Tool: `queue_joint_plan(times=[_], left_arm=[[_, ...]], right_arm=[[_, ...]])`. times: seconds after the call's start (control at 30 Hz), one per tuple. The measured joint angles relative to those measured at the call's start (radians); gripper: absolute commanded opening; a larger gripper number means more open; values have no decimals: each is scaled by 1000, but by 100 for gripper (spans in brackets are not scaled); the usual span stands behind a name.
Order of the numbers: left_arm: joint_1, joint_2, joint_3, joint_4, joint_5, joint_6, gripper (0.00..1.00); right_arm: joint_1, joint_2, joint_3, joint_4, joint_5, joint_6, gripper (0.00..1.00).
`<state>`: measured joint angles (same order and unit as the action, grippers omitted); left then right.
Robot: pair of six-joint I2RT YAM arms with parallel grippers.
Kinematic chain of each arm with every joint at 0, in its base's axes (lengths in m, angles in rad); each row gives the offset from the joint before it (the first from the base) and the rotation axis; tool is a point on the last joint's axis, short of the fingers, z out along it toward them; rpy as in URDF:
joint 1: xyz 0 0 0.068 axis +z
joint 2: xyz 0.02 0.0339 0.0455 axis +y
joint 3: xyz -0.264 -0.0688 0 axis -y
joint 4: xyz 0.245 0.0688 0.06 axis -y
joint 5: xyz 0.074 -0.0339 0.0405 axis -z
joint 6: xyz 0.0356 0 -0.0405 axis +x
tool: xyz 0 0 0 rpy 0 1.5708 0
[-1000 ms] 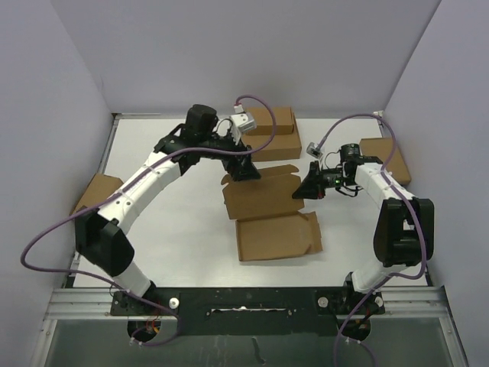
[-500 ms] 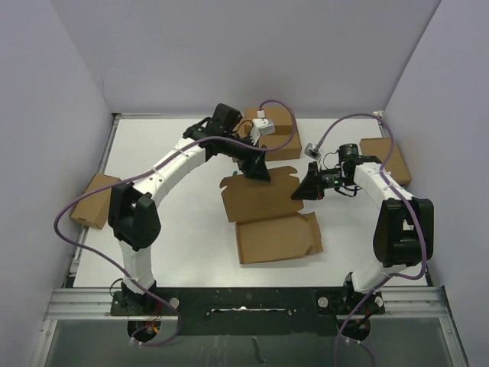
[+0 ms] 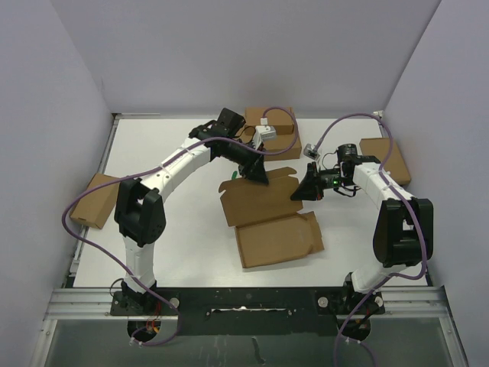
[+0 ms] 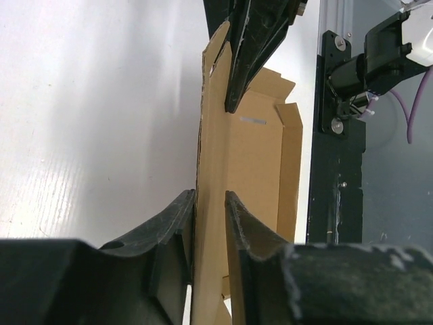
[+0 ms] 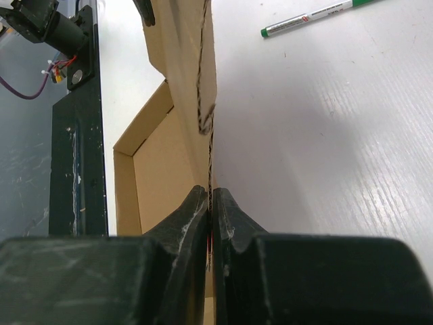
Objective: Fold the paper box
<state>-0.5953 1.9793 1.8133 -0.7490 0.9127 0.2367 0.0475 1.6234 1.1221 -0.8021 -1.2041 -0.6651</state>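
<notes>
The paper box (image 3: 263, 202) lies unfolded mid-table, its front panel (image 3: 279, 238) flat with low raised side flaps and its rear panel tilted up. My left gripper (image 3: 258, 177) holds the rear panel's far edge. In the left wrist view its jaws (image 4: 210, 196) have closed in on the upright cardboard flap (image 4: 213, 122), which fills the narrow gap between them. My right gripper (image 3: 300, 195) pinches the box's right edge. The right wrist view shows it (image 5: 210, 191) shut tight on the thin cardboard wall (image 5: 193, 61). The right gripper's fingers (image 4: 250, 54) show at the top of the left wrist view.
A closed brown box (image 3: 271, 131) stands at the back behind the left gripper. Another box (image 3: 386, 157) lies at the right edge and a third (image 3: 95, 200) at the left edge. A green-capped pen (image 5: 314, 17) lies on the white table. A black rail (image 3: 244, 298) runs along the near edge.
The left arm has swung right to the box's rear edge and its jaws have closed in on the flap. The right gripper has kept its hold without moving.
</notes>
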Motion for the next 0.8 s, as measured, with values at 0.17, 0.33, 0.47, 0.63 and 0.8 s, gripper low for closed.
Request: queue_joint_plan(times=[0.17, 0.33, 0.47, 0.63, 0.8], left_arm=[[0, 0, 0, 3, 16, 8, 13], [0, 0, 0, 5, 32, 13, 1], [1, 0, 0, 5, 34, 20, 0], [1, 0, -10, 18, 34, 38, 0], [6, -7, -103, 108, 26, 34, 0]], right_arm=[[0, 0, 0, 0, 0, -1, 0], [0, 0, 0, -2, -1, -2, 0], [0, 0, 0, -7, -5, -5, 0], [0, -2, 0, -10, -3, -3, 41], [-12, -40, 0, -19, 6, -1, 60]])
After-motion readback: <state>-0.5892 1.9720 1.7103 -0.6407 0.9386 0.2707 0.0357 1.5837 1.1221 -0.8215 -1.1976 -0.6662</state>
